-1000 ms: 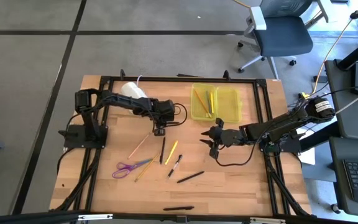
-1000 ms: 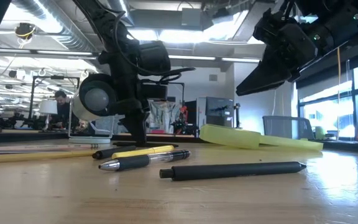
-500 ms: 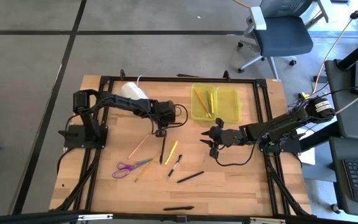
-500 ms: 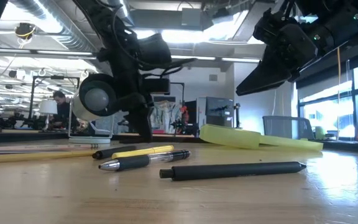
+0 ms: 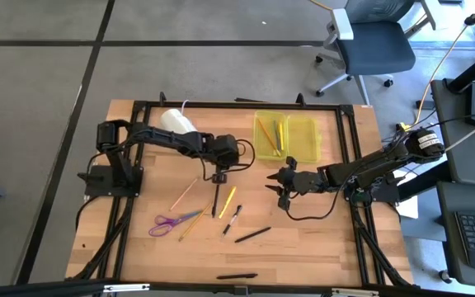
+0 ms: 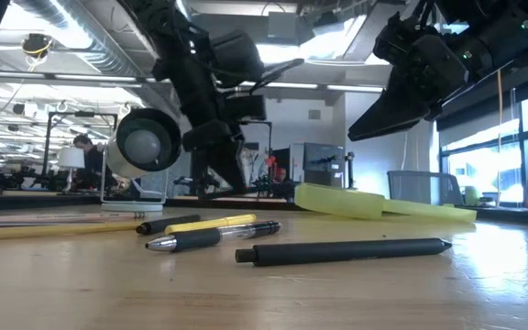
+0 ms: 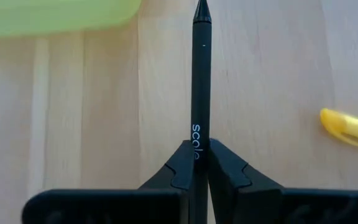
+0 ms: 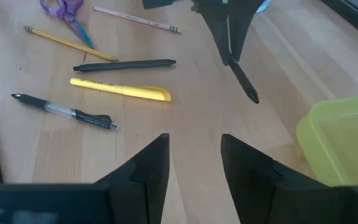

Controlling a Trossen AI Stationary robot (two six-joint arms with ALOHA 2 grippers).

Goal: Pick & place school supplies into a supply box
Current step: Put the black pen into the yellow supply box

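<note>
Black pen (image 7: 201,93) clamped between the left gripper (image 7: 197,163) fingers, lifted clear of the tabletop and hanging tip-down in the right wrist view. Grip sits near the middle, so a good part of the barrel projects ahead of the jaws; probably chosen so the free length can be lowered into the supply box (image 5: 286,136) without the fingers fouling its wall. Left gripper is short of the box, on the side where the loose supplies lie, with the box's yellow-green edge showing just beyond the pen's tip.

Right gripper (image 8: 194,163) hovers off the box's near corner, jaws parted and holding nothing, waiting.

Supply box lies open flat at the far edge of the table, a few pencils already inside one half. Still outside the box, well apart from it: yellow pen (image 5: 228,200), clear-barrelled pen (image 5: 232,220), two other black pens (image 5: 253,235), pink pencil (image 5: 185,193), yellow pencil (image 5: 190,224), purple scissors (image 5: 168,223), and one dark pen (image 5: 237,276) farthest away.

Surface: pale wooden table (image 5: 328,247), black frame around it. White cylinder (image 5: 174,120) beside the box. Room beyond: grey floor, office chair (image 5: 369,41), desks, overhead lights, a person seated far back.
</note>
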